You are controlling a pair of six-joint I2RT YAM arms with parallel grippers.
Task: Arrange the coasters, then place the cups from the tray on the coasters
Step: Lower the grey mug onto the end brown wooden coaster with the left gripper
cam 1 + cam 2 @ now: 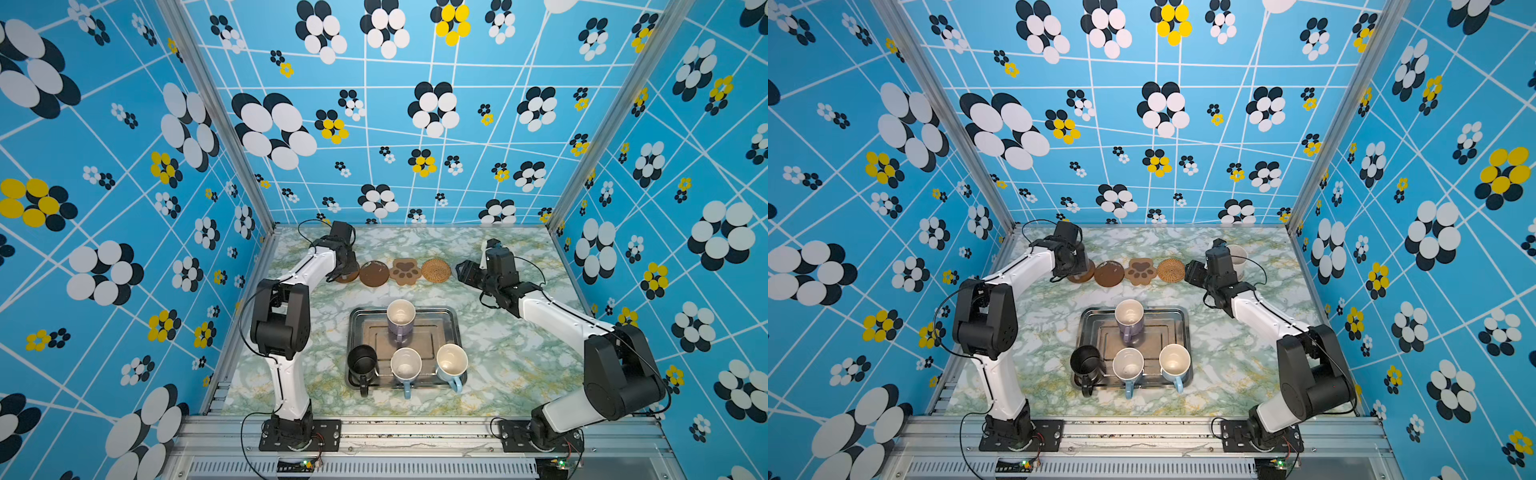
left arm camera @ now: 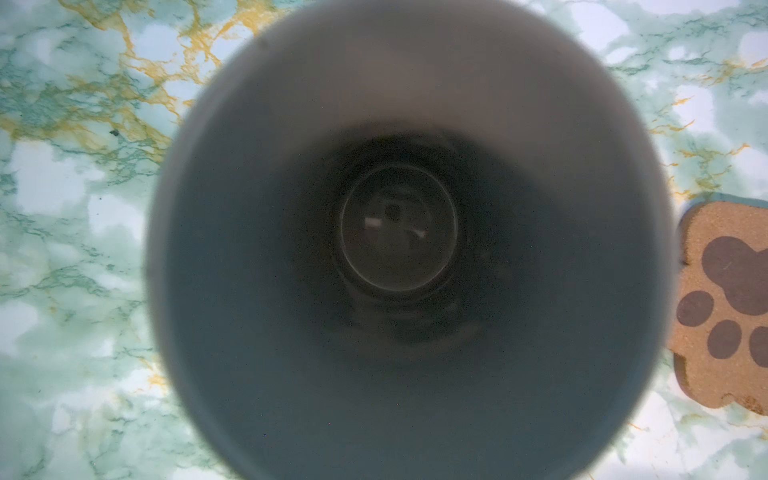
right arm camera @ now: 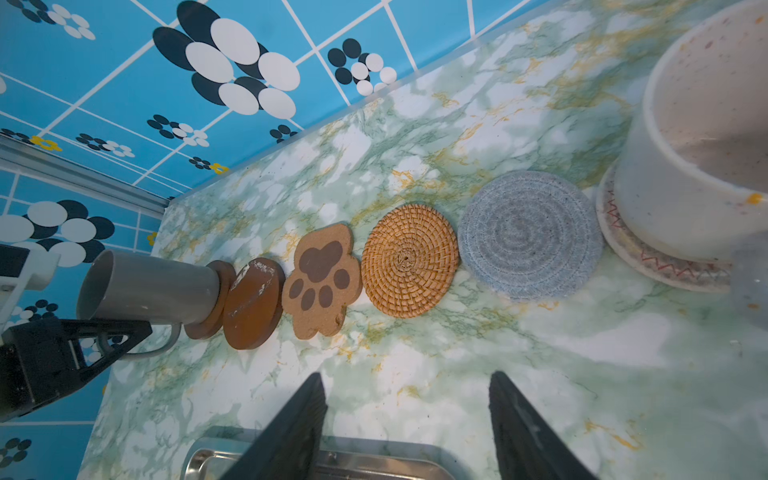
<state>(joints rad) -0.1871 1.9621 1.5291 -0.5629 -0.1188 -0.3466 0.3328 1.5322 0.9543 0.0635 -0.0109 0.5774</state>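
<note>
A tall grey steel cup (image 3: 149,286) stands on the leftmost round brown coaster (image 3: 216,299). My left gripper (image 1: 347,266) is shut on it at the handle; in the left wrist view the cup (image 2: 399,232) fills the frame and hides the fingers. In a row follow a second brown disc (image 1: 374,273), a paw-print coaster (image 1: 405,271), a rattan coaster (image 1: 436,270), a pale grey woven one (image 3: 530,235) and a pale one (image 3: 665,266) under a cream-white mug (image 3: 698,166). My right gripper (image 3: 405,374) hangs open and empty beside the rattan coaster. The tray (image 1: 449,320) holds a lavender mug (image 1: 401,318), a black mug (image 1: 362,361) and two light blue mugs (image 1: 406,365), (image 1: 451,361).
The marble-patterned table is walled by blue flowered panels at the back and both sides. The second brown disc touches the first disc's edge. The tray's far rim (image 3: 216,461) lies just below my right gripper's fingers. My right arm covers the two pale coasters in both top views.
</note>
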